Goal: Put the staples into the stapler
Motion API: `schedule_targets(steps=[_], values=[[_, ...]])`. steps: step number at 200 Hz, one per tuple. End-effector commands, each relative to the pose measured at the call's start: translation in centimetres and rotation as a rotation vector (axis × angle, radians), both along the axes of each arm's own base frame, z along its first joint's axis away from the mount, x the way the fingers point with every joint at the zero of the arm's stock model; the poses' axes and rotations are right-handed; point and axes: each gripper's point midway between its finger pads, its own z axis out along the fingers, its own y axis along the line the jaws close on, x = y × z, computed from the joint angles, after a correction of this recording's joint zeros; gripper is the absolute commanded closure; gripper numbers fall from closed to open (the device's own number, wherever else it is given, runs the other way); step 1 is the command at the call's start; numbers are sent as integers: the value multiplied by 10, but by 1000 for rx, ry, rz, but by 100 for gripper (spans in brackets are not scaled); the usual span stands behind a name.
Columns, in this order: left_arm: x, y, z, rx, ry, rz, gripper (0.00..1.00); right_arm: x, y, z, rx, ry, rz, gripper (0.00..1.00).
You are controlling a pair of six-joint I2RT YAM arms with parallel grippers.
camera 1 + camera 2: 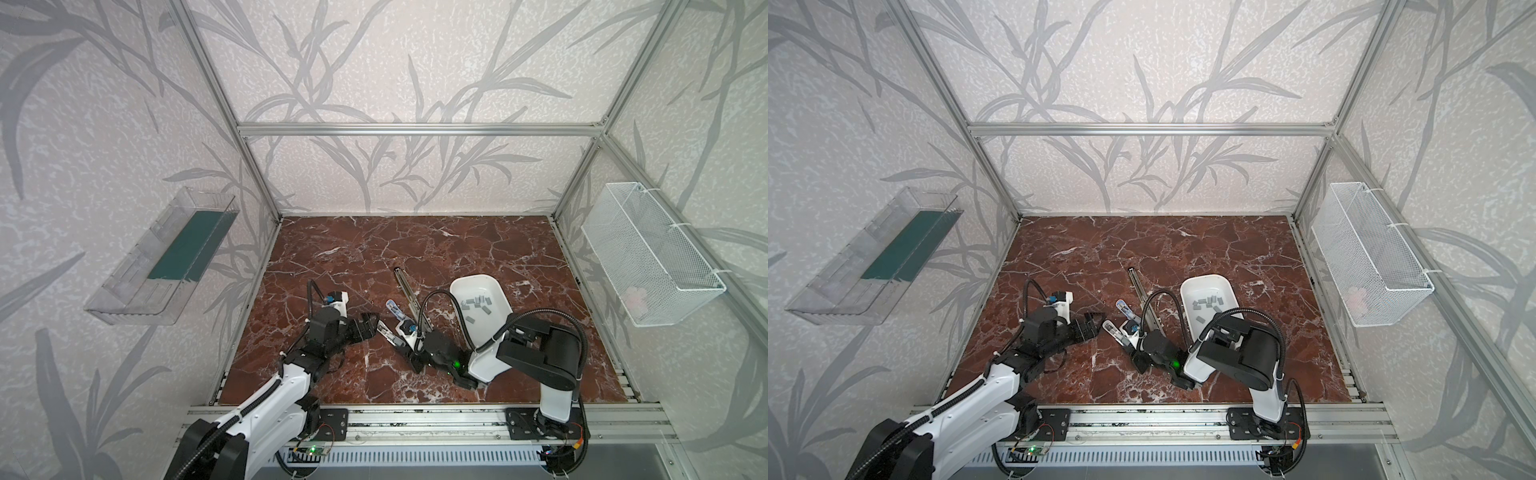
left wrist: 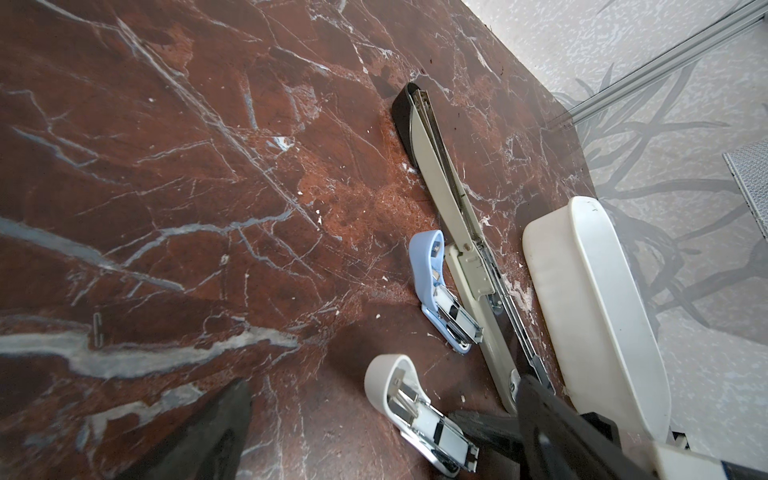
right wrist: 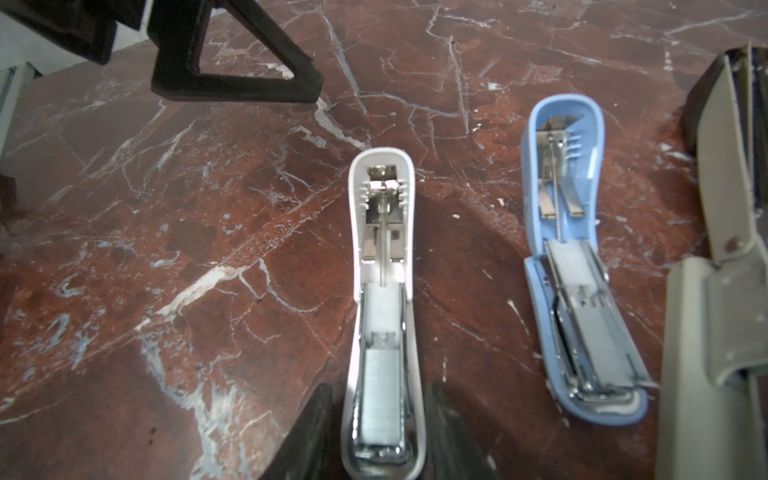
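Observation:
A white stapler [image 3: 380,291] lies opened flat on the marble, with a strip of staples [image 3: 380,395] in its magazine. My right gripper [image 3: 382,440] is partly open and straddles the stapler's base end, its fingers [image 3: 311,436] close on both sides. In both top views it sits at the stapler [image 1: 390,334] [image 1: 1115,332]. My left gripper [image 1: 376,324] [image 2: 382,440] is wide open and empty beside the stapler's other end. Loose grey staples [image 1: 478,303] [image 1: 1210,305] lie in a white tray [image 1: 469,279].
A blue stapler [image 3: 582,257] lies open beside the white one, also holding staples. A long grey stapler [image 2: 440,174] lies open between it and the tray [image 2: 602,291]. One loose staple [image 2: 97,328] lies on the marble. A wire basket [image 1: 652,253] and a clear bin [image 1: 162,257] hang on the side walls.

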Motion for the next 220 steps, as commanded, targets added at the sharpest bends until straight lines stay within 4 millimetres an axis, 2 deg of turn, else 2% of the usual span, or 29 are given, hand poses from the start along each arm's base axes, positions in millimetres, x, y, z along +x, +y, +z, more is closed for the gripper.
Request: schedule_targets(steps=[1, 77, 149, 191, 220], values=[[7, -2, 14, -12, -52, -5, 1, -12, -12, -34, -105, 60, 24, 65], [10, -26, 9, -91, -34, -108, 1, -16, -11, -33, -102, 54, 32, 68], [10, -53, 3, -143, -13, -222, 14, -17, -7, -31, -84, 62, 39, 69], [4, -74, 12, -145, -51, -321, 18, -18, -4, -30, -73, 69, 43, 70], [-2, -85, 18, -148, -76, -375, 27, -18, -2, -29, -66, 69, 45, 70]])
